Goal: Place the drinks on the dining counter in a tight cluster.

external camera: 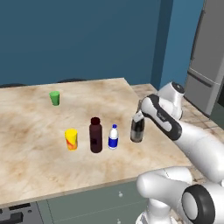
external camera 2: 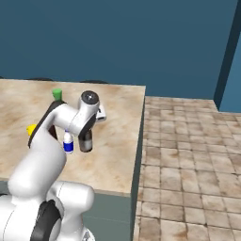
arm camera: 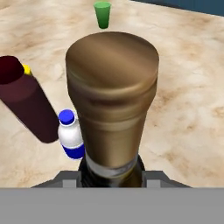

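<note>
The hand point(external camera: 139, 117) is closed around the neck of the dark bottle point(external camera: 137, 130), gripping it from above. In the hand view the bottle's brown cap point(arm camera: 112, 59) faces the camera, and the neck runs down between the two fingers. The dark bottle is upright near the right edge of the worktop point(external camera: 35, 153). Whether its base touches the surface or hangs just above it cannot be told.

The other two drinks stand on the worktop to the left of the dark bottle:
- The white bottle point(external camera: 113, 137), with a blue cap and blue label, stands upright just beside the dark bottle, with a small gap between them.
- The maroon bottle point(external camera: 96, 134), the second tallest of the three, stands upright just to the left of the white bottle, close to it but apart.

The three bottles form a short row near the front of the worktop. In the right base view the white bottle point(external camera 2: 68, 143) and the dark bottle point(external camera 2: 85, 140) stand side by side below the arm's wrist.

Other items on the worktop:
- A yellow cup point(external camera: 71, 139) with a red mark stands left of the maroon bottle, near it but apart.
- A green cup point(external camera: 54, 98) stands farther back, well apart from the row.

The worktop has a beige veined surface and stands against a dark blue wall point(external camera: 87, 39). A tiled floor point(external camera 2: 188, 164) lies to its right.
</note>
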